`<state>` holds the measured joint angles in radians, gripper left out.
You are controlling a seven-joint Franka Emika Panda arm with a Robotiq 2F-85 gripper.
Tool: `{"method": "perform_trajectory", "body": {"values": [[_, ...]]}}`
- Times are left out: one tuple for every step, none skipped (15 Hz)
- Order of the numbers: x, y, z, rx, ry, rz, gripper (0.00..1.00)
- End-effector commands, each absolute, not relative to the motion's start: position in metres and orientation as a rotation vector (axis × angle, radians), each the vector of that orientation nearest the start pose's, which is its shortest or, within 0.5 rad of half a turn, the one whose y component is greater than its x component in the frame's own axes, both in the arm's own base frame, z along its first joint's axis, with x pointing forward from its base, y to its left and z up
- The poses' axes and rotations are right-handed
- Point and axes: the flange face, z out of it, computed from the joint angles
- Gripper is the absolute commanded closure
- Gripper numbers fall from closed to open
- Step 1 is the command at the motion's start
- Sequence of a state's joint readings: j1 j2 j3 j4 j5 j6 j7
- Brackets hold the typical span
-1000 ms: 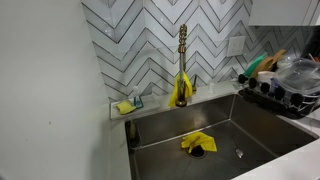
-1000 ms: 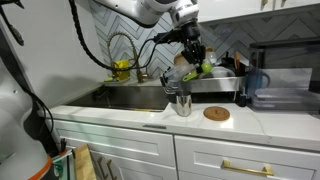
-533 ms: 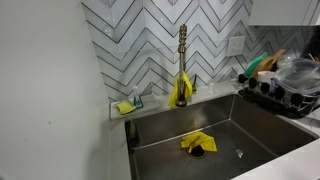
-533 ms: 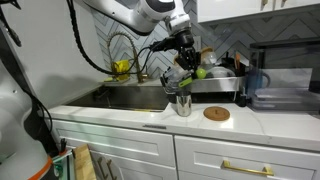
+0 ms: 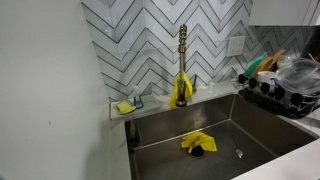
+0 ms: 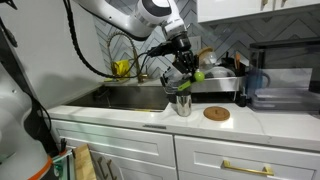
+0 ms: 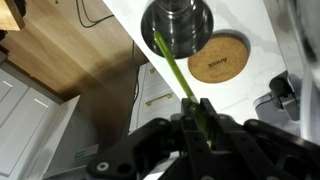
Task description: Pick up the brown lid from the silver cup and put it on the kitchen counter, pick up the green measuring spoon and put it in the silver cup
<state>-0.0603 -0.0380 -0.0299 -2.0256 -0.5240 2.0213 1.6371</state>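
**Lid down, spoon held over the cup**

In the wrist view the pincer [image 7: 200, 125] is pressed together on the green measuring spoon [image 7: 175, 72]. The spoon's thin handle runs away from the fingers toward the silver cup [image 7: 178, 25] below. The handle's far end shows against the cup's rim; whether it touches cannot be told. Just beside the cup, and apart from it, the brown lid [image 7: 218, 58] lies flat on the pale bench [image 7: 250, 20].

The first half of the task looks done: the cup stands open and the lid rests on the bench. The second half looks part way, with the spoon lifted and above the cup but not yet inside it. What seems left is to lower the spoon in and let go.

In an exterior view the pincer [image 6: 182, 70] hangs over the cup [image 6: 181, 103], which stands near the sink [image 6: 125, 97], with the lid [image 6: 216, 113] at its side. Behind them sits a loaded dish rack [image 6: 225, 85]. Farthest back, the faucet [image 5: 182, 50] rises against the chevron tiles.
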Motion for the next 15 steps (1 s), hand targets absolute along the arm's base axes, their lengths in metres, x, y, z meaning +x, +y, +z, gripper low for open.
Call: {"method": "perform_trajectory", "body": {"values": [[0.546, -0.076, 0.474, -2.524, 2.342, -0.618, 0.97], [0.545, -0.074, 0.474, -2.531, 2.364, -0.637, 0.97], [0.545, -0.073, 0.474, -2.539, 2.376, -0.650, 0.97], [0.545, -0.068, 0.472, -2.556, 2.384, -0.671, 0.97], [0.543, -0.065, 0.471, -2.585, 2.397, -0.668, 0.97], [0.541, -0.062, 0.470, -2.595, 2.411, -0.691, 0.97], [0.539, -0.058, 0.470, -2.594, 2.431, -0.715, 0.97], [0.538, -0.054, 0.470, -2.581, 2.446, -0.746, 0.97], [0.538, -0.051, 0.470, -2.565, 2.458, -0.777, 0.97], [0.538, -0.048, 0.470, -2.545, 2.472, -0.814, 0.97], [0.539, -0.046, 0.469, -2.526, 2.478, -0.857, 0.97], [0.541, -0.045, 0.469, -2.502, 2.486, -0.893, 0.97], [0.542, -0.044, 0.467, -2.473, 2.496, -0.923, 0.97], [0.543, -0.043, 0.465, -2.440, 2.503, -0.934, 0.97], [0.543, -0.043, 0.462, -2.413, 2.517, -0.941, 0.97]]}}
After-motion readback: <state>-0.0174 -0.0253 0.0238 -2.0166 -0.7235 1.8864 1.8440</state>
